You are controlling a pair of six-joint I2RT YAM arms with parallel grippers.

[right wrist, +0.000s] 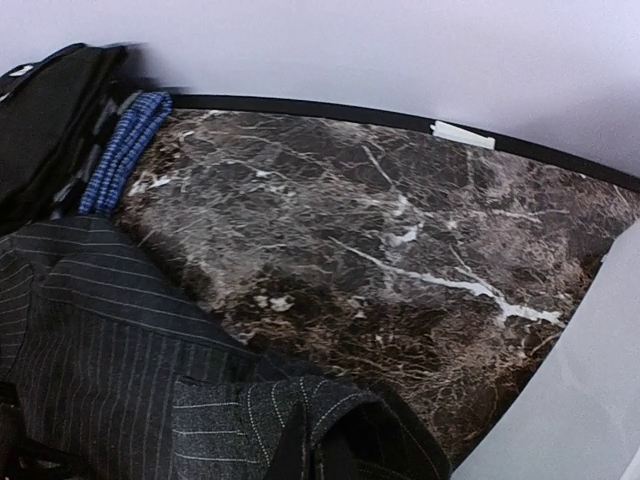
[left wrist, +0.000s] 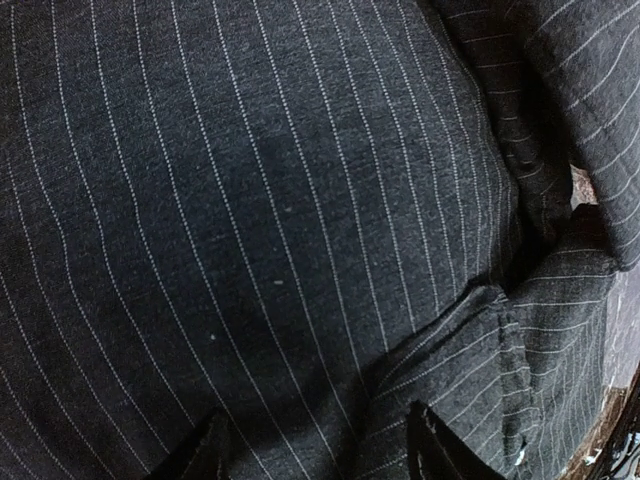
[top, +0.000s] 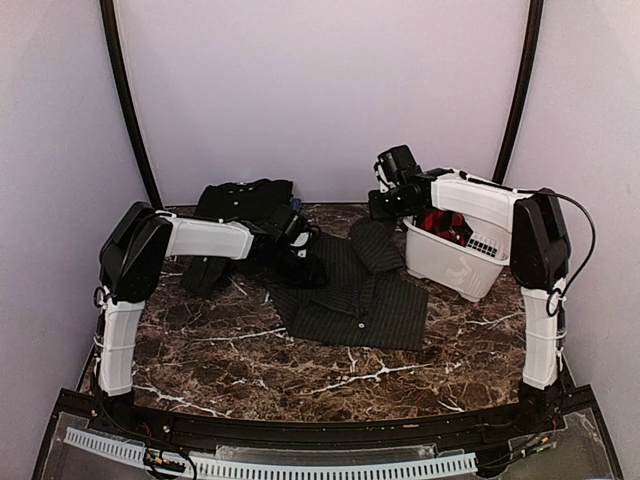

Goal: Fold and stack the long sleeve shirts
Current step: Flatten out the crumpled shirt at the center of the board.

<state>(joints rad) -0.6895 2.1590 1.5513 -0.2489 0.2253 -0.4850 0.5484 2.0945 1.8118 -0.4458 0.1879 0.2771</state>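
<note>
The black pinstripe shirt (top: pixel 352 297) lies spread on the marble table's middle. My left gripper (top: pixel 297 242) hovers low over its upper left part. In the left wrist view its fingertips (left wrist: pixel 437 445) stand apart, with pinstripe cloth (left wrist: pixel 250 220) filling the frame. My right gripper (top: pixel 386 206) is shut on a fold of the shirt's sleeve (right wrist: pixel 250 410) and holds it lifted near the basket. A plain black shirt (top: pixel 245 200) is heaped at the back left. A blue cloth (right wrist: pixel 125 150) shows beside it in the right wrist view.
A white plastic basket (top: pixel 450 268) holding red cloth (top: pixel 445 224) stands at the right, close under my right arm; its wall (right wrist: pixel 580 400) shows in the right wrist view. Bare marble (top: pixel 300 370) lies in front of the shirt. Walls enclose the back and sides.
</note>
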